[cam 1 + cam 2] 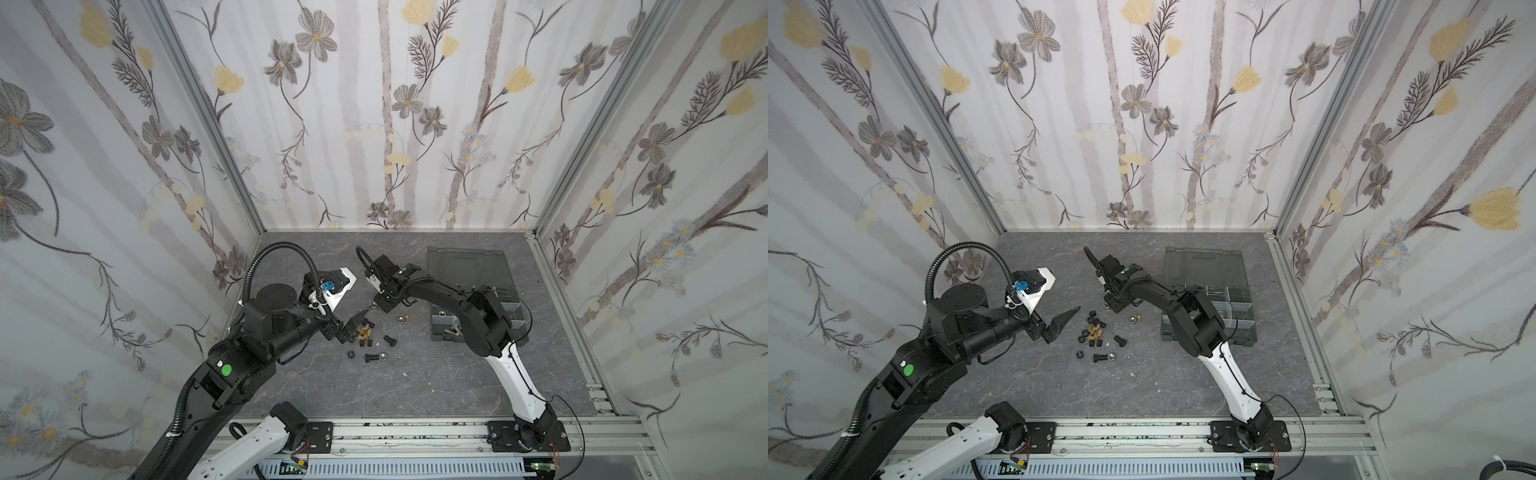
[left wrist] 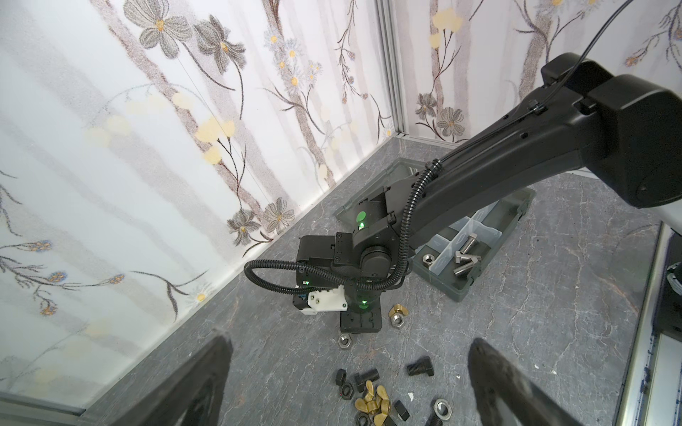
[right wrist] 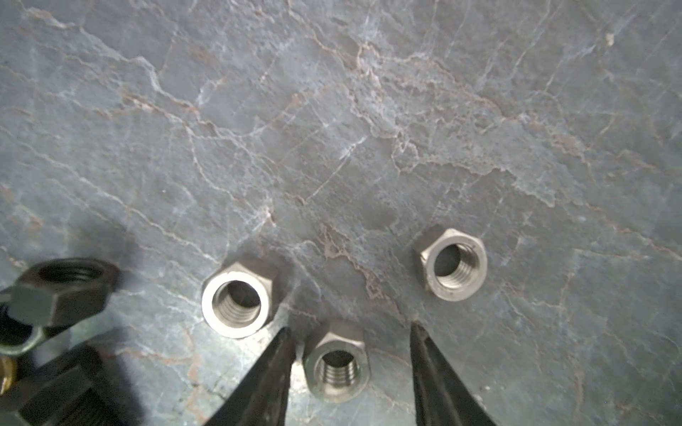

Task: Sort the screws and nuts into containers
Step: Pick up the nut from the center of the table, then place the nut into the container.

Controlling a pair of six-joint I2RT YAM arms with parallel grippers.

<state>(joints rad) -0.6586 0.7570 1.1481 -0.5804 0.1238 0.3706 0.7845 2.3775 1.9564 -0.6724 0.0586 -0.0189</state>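
Loose nuts and screws lie mid-table: brass wing nuts [image 1: 364, 331] [image 2: 372, 402], black screws [image 1: 390, 340] [image 2: 420, 367] and silver nuts [image 1: 400, 319]. My right gripper [image 3: 349, 327] points down at the table [image 1: 415, 374], open, with a silver nut [image 3: 336, 363] lying between its fingers; one finger is close to the nut and the other stands apart from it. Two more silver nuts [image 3: 238, 298] [image 3: 452, 263] lie beside it. My left gripper [image 1: 355, 326] [image 2: 348, 354] hovers open and empty at the pile's left. The containers [image 2: 465, 291] [image 1: 1241, 307] hold silver screws [image 2: 467, 254] and a nut [image 2: 428, 258].
The organizer's open lid [image 1: 465, 266] lies flat toward the back wall. My right arm [image 1: 478, 316] reaches over the box and hides most compartments in the top left view. Flowered walls enclose three sides, and an aluminium rail [image 1: 415, 432] runs along the front.
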